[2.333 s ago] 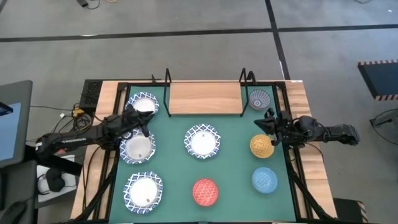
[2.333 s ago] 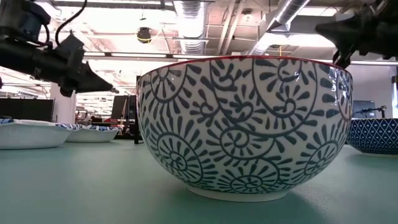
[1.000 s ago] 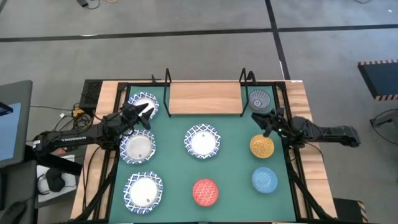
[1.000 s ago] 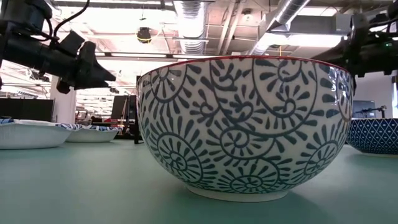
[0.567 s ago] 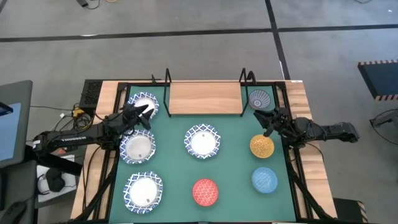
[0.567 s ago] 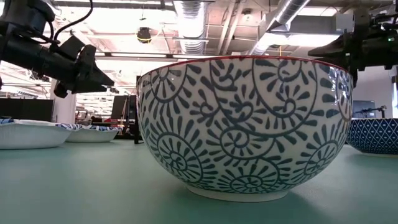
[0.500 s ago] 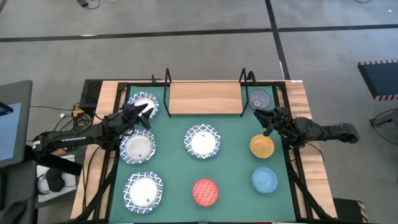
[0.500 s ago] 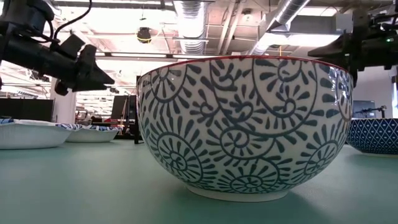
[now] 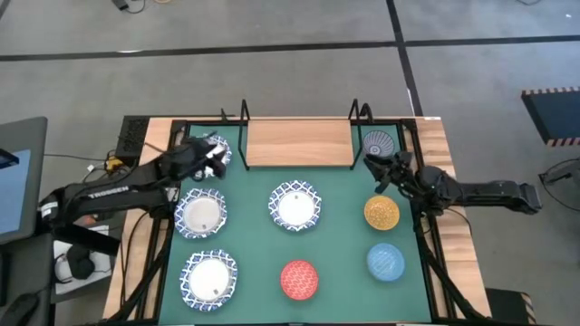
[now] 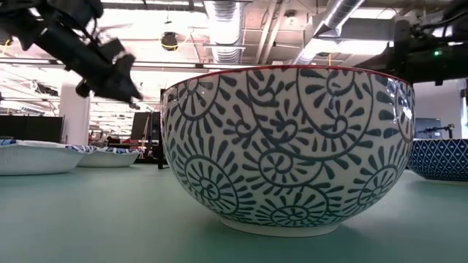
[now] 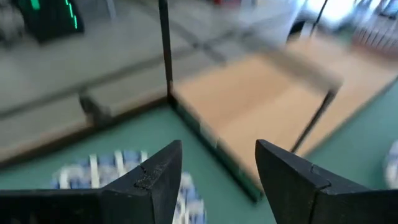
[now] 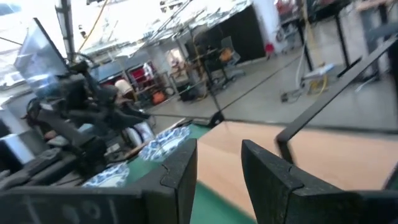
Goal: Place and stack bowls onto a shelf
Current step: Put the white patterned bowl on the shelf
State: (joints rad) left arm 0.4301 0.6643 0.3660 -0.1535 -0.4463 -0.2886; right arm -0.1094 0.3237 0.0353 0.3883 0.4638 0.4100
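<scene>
The wooden shelf board [image 9: 299,142] on its black wire frame stands at the table's far edge. White bowls with blue rims sit on the green mat: one at far left [image 9: 201,145], one below it [image 9: 201,215], one in the middle [image 9: 294,206]. The grey-blue bowl [image 9: 378,143], yellow bowl [image 9: 381,213], light blue bowl [image 9: 386,262] and red bowl [image 9: 299,279] sit on the mat. My left gripper [image 9: 216,156] hovers open and empty over the far-left white bowl [image 11: 118,180], facing the shelf [image 11: 267,106]. My right gripper [image 9: 373,166] is open and empty between the grey-blue and yellow bowls.
A fourth white bowl [image 9: 209,277] sits at the near left. The shelf's black upright posts [image 9: 245,113] [image 9: 355,113] rise at its two ends. In the low view the red bowl's patterned outside [image 10: 289,146] fills the middle. Bare green mat [image 9: 340,244] lies between the bowls.
My left gripper has moved toward the table's far edge, from between two white bowls to over the far-left white bowl, beside the shelf. My right gripper has moved a little toward the far edge and the left, nearer the grey-blue bowl. No bowl has moved.
</scene>
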